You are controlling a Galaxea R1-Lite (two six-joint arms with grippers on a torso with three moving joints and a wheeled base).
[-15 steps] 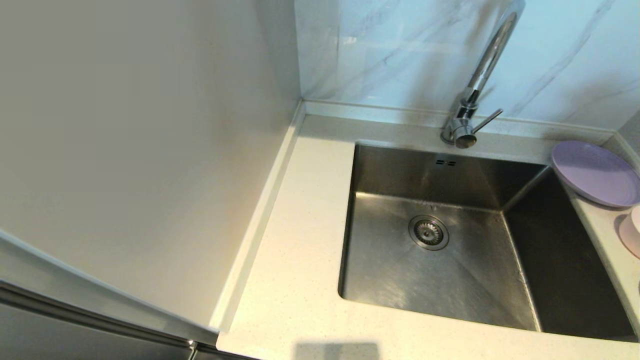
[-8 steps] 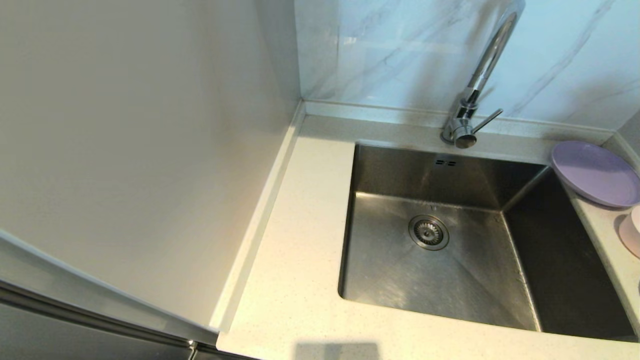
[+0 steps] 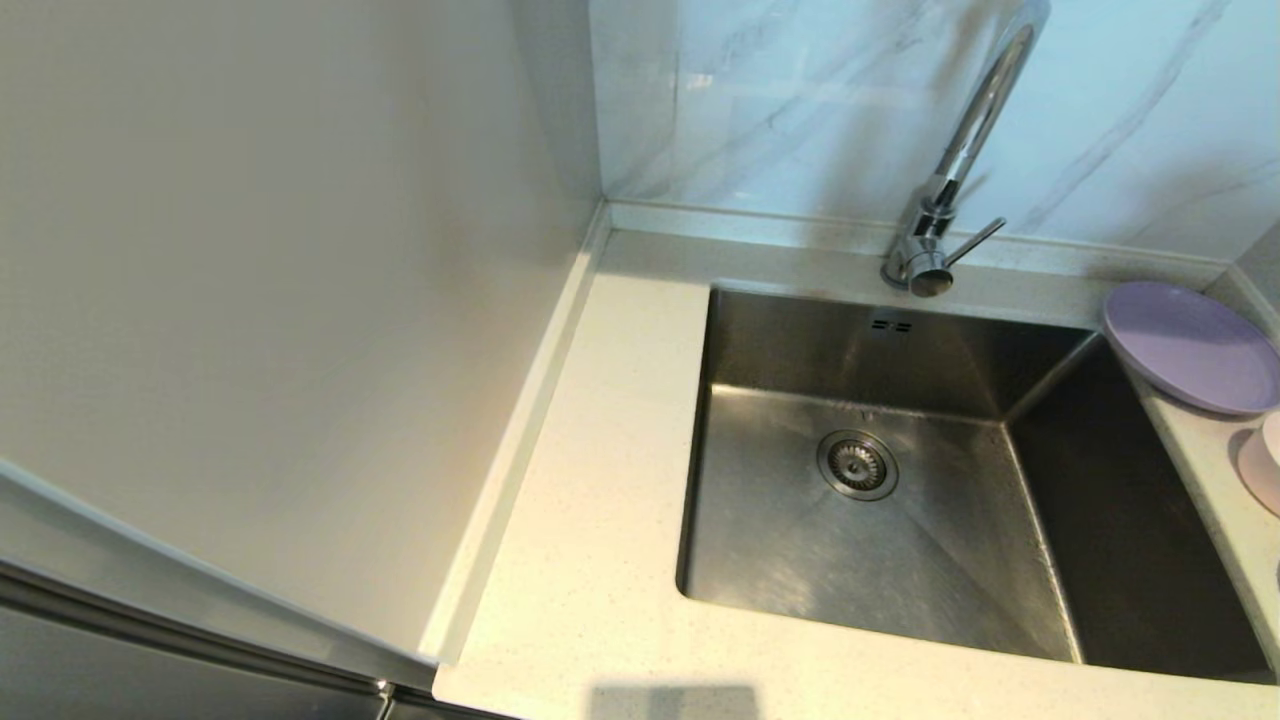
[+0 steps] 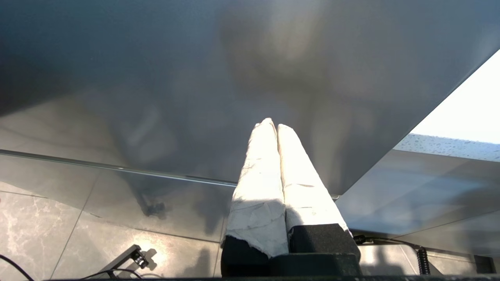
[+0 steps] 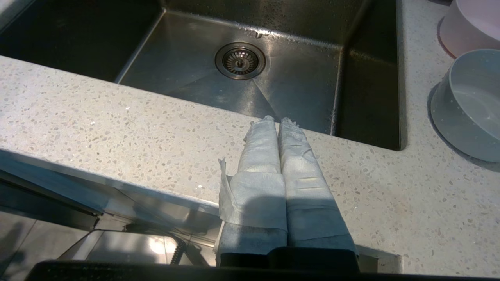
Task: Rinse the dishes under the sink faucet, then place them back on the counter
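Observation:
The lavender plate (image 3: 1190, 345) lies on the counter (image 3: 600, 450) at the sink's far right corner. Just in front of it, the pale pinkish cup (image 3: 1264, 468) is cut off by the head view's right edge; it also shows in the right wrist view (image 5: 470, 25). The chrome faucet (image 3: 960, 170) stands behind the steel sink (image 3: 790, 560), its lever (image 3: 975, 242) pointing right. No water runs. My right gripper (image 5: 278, 120) is shut and empty above the counter's front strip. My left gripper (image 4: 272, 124) is shut and empty, low before a grey cabinet panel. Neither shows in the head view.
A grey-blue bowl (image 5: 468, 103) sits on the counter right of the sink, nearer than the cup. The drain strainer (image 3: 857, 464) is in the basin floor. A plain wall (image 3: 280, 300) bounds the counter on the left; marbled tiles (image 3: 780, 100) rise behind.

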